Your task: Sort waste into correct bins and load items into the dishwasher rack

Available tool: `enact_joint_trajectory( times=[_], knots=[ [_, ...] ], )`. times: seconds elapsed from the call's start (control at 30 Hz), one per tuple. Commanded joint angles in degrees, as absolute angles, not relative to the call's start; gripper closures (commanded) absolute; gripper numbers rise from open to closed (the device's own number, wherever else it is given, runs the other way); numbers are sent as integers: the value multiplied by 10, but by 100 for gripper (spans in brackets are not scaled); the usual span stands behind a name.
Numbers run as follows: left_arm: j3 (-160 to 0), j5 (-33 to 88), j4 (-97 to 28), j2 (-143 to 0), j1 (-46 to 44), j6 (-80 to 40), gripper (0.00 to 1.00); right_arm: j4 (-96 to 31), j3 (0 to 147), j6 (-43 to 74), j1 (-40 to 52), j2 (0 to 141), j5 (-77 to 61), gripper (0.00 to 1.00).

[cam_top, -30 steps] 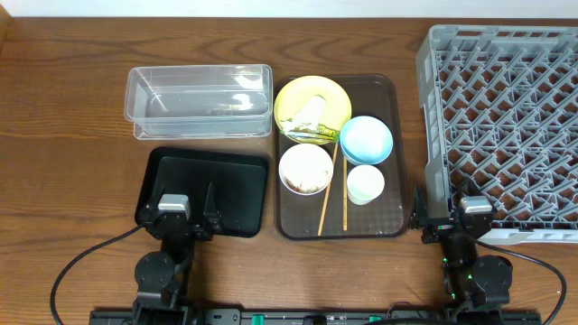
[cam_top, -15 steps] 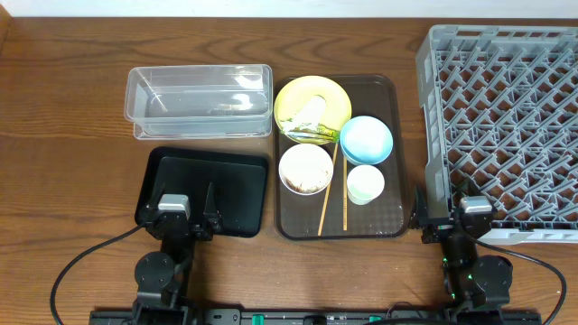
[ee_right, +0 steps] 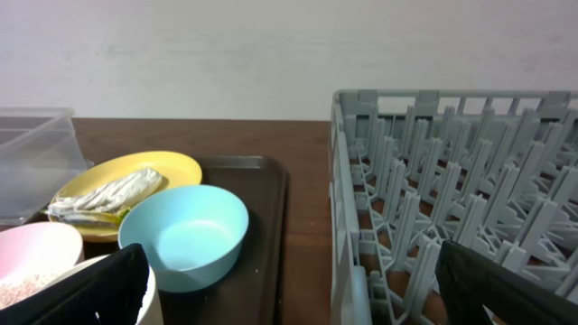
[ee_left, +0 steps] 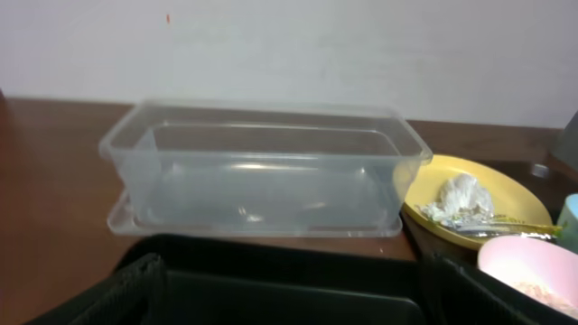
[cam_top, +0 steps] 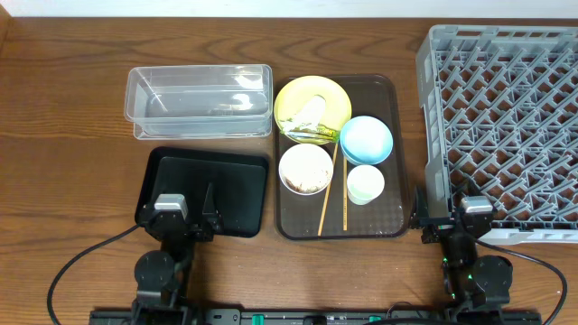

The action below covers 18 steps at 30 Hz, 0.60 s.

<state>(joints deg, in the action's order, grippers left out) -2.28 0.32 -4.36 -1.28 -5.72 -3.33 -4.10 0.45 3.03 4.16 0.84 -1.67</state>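
The brown serving tray [cam_top: 390, 212] holds a yellow plate [cam_top: 330, 95] with the crumpled wrapper [cam_top: 312, 126], a light blue bowl [cam_top: 366, 140], a pinkish-white bowl [cam_top: 306, 169] with rice scraps, a pale cup [cam_top: 365, 184] and chopsticks [cam_top: 344, 203]. The clear tub [cam_top: 199, 99] and the black tray [cam_top: 230, 191] lie to its left, and the grey rack [cam_top: 501, 117] to its right. My left gripper [cam_top: 181, 209] is open and empty at the black tray's near edge [ee_left: 289, 271]. My right gripper [cam_top: 450, 212] is open and empty at the rack's near left corner [ee_right: 361, 271].
In the left wrist view the tub [ee_left: 262, 167] is straight ahead, with the plate [ee_left: 506, 194] to its right. In the right wrist view the blue bowl [ee_right: 185, 235] and the cup's rim [ee_right: 144, 293] are at the left, and the rack wall [ee_right: 348, 181] at the right.
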Motion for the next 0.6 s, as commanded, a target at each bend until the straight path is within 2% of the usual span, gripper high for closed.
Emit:
enact_joint_trajectory(
  times=[0.0,0.13,0.33,0.57],
  knots=[
    [-47,-4,-97,-42,-54,-65,8,-58,28,54,46,22,-13,1],
    [-119,-4,-148,-111,-54,-65,8,-100,77,58,46,69,-13,1],
    [-263,0,-228,-271,-54,-65,9,-161,192,58,46,210,-13,1],
    [-444,86,-368,-496,-54,-65,9,-276,353,57,46,404,-13,1]
  ],
)
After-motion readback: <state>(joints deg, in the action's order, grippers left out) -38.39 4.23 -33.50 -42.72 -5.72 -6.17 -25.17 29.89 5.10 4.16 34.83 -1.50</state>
